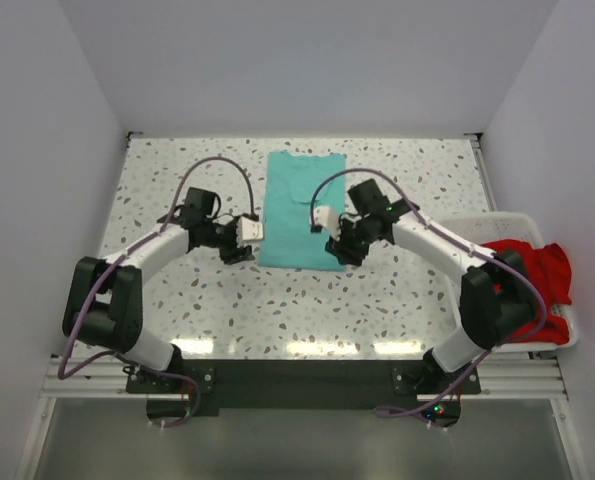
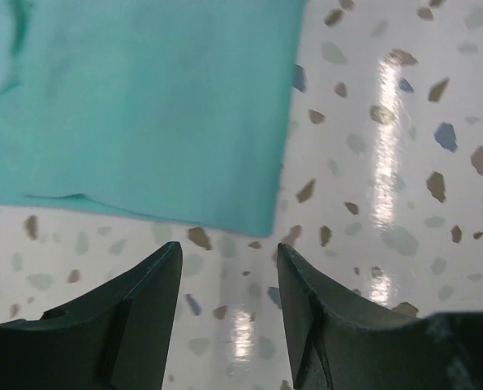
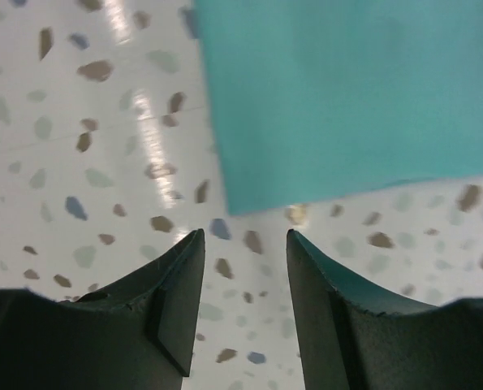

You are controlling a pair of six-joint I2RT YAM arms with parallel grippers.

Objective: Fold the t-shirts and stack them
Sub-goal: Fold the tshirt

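Left gripper [image 2: 227, 264] and right gripper [image 3: 245, 244] both had jaws apart, empty, just off the near corners of the teal t-shirt [image 1: 299, 205], which lay flat on the table [image 1: 307, 310] with sides folded in. Looked partway: cross-fold left, red t-shirt [image 1: 537, 265] crumpled in the white basket [image 1: 569, 340], nothing stacked

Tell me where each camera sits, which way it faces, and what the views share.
Top external: above and behind the bases, looking down at the table, left arm, right arm, teal t-shirt, and red t-shirt in the basket.
Left wrist: on the left arm, facing down past the open left end effector at the teal t-shirt's near left corner.
Right wrist: same, past the open right end effector at its near right corner.
Shared: the teal t-shirt.
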